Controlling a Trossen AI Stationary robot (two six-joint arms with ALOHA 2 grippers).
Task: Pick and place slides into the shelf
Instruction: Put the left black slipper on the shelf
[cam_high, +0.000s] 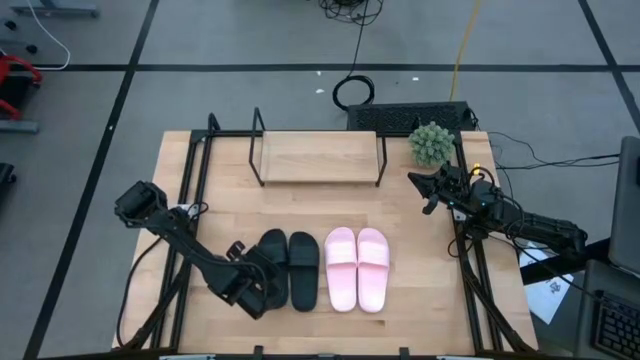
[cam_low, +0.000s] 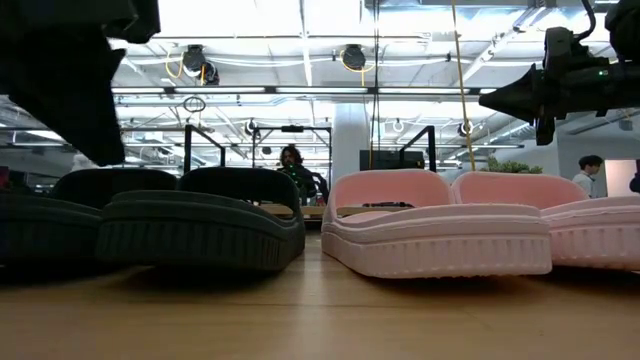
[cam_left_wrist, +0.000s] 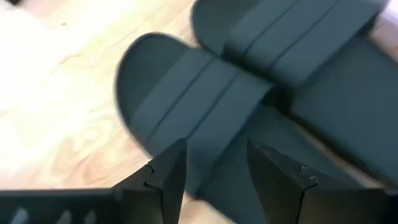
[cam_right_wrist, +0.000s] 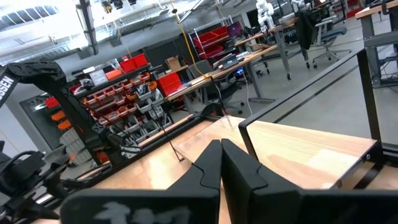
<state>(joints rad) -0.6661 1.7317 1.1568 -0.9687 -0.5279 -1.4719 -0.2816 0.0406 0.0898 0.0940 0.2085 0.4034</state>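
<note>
Two matte black slides (cam_high: 288, 268) and two pale pink slides (cam_high: 357, 268) lie side by side, soles down, on the near half of the table. The low view shows the black pair (cam_low: 190, 215) and the pink pair (cam_low: 440, 225). The shelf (cam_high: 318, 158), a light board in a black wire frame, stands at the table's far side. My left gripper (cam_high: 255, 285) is open, low over the left side of the leftmost black slide (cam_left_wrist: 205, 93). My right gripper (cam_high: 430, 190) is shut, raised near the table's right edge, pointing toward the shelf (cam_right_wrist: 311, 149).
A small potted plant (cam_high: 431, 143) sits at the far right corner beside the shelf. Black frame rails (cam_high: 195, 180) run along the table's left and right sides. People (cam_low: 292, 160) stand in the room beyond the table. Bare wood lies between the slides and the shelf.
</note>
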